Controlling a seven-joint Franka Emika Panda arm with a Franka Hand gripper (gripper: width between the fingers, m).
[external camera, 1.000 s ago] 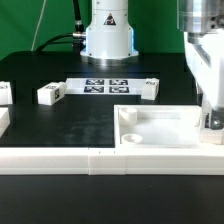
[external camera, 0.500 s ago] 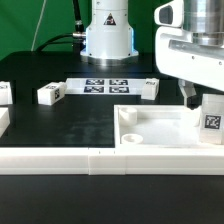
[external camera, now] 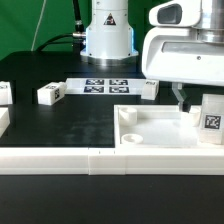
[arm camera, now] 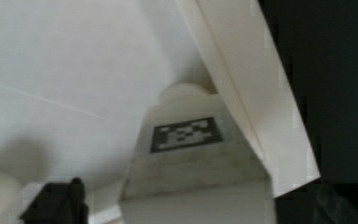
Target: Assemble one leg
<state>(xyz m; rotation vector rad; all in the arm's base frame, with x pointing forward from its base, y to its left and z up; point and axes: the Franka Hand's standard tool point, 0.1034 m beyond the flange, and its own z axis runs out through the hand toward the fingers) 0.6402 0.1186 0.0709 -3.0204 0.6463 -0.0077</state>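
White plastic, hard and plain: that is the leg (external camera: 211,121), a small upright block with a black-and-white tag on its face, standing in the near corner of the tray-like top (external camera: 150,130) at the exterior view's right. It looks light and rigid, nothing that would bend or crack under a firm pinch, though the smooth faces could slip if the hold is shallow. I would take it across its two plain flat sides, fairly high up, so it hangs straight.

The gripper (external camera: 186,101) hovers astride the block, over the tray, touching nothing that I can see. Its fingers are spread apart; only one dark finger shows clearly in the exterior view. In the wrist view the tag (arm camera: 188,133) sits close to the tray wall. Other blocks (external camera: 50,93) lie well apart on the black desk (external camera: 60,125).
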